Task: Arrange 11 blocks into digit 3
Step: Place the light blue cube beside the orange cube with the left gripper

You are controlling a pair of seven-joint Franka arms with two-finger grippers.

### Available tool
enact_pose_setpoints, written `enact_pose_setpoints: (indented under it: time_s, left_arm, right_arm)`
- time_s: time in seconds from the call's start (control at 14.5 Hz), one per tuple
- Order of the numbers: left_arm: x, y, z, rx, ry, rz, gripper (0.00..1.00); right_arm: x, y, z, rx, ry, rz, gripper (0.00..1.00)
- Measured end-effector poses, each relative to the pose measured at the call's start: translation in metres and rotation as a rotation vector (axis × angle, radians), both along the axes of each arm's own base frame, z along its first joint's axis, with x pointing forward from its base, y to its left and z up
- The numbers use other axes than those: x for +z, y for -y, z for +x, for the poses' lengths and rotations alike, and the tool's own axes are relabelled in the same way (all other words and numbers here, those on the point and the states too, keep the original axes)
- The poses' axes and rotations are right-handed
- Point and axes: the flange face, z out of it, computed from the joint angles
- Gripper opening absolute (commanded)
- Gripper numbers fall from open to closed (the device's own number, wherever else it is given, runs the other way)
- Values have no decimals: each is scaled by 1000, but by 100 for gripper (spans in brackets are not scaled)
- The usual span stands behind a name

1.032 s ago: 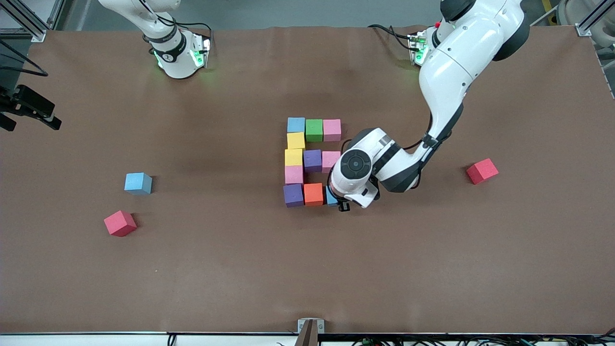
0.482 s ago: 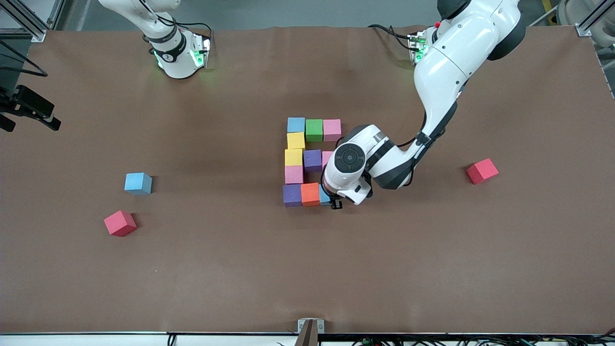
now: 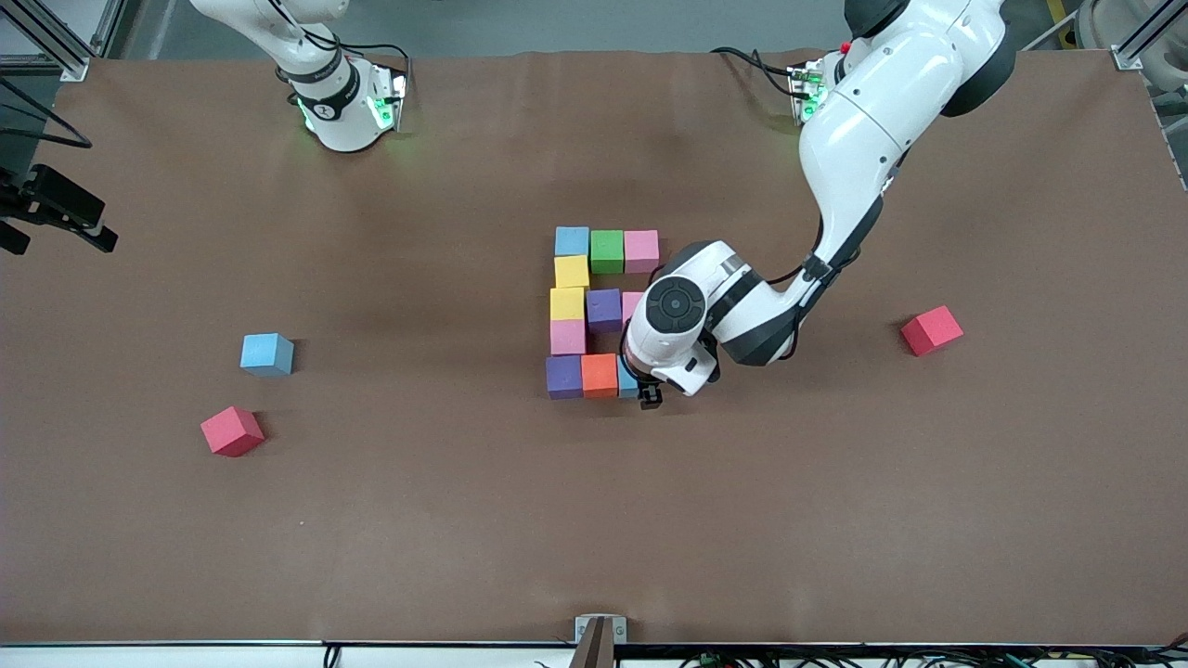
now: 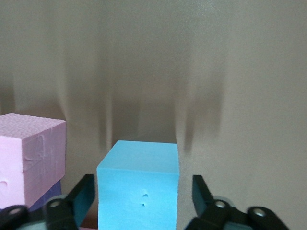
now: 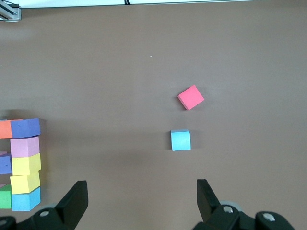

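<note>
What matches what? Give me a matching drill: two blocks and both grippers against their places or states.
1 green block
2 orange block
3 left gripper
4 right gripper

A open, raised, nothing between its fingers
B middle of the bar nearest the front camera
C open, astride a light blue block
D middle of the bar farthest from the front camera

Pairs: 1-D, 2-B, 3-C, 4-A

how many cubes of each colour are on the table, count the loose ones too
light blue: 3
pink: 3
yellow: 2
purple: 2
red: 2
green: 1
orange: 1
total: 14
</note>
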Motion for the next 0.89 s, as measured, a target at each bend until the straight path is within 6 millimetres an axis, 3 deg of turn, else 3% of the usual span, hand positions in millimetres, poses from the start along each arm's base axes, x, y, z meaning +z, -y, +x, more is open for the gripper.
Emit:
enact_pose_setpoints:
  time_s: [0.21,0.34,0.62,0.89]
  left_arm:
    - [6,-1,3,-28,29,11,100]
    - [25,-3,9,-107,59,23,100]
    - [98,-30,24,-406,102,93,100]
    - [178,-89,49,-753,154,152,100]
  right_arm:
    - [0,0,0,0,0,0,100]
    - [0,0,0,0,0,0,100]
    - [0,0,0,0,0,0,100]
    - [0,0,0,0,0,0,100]
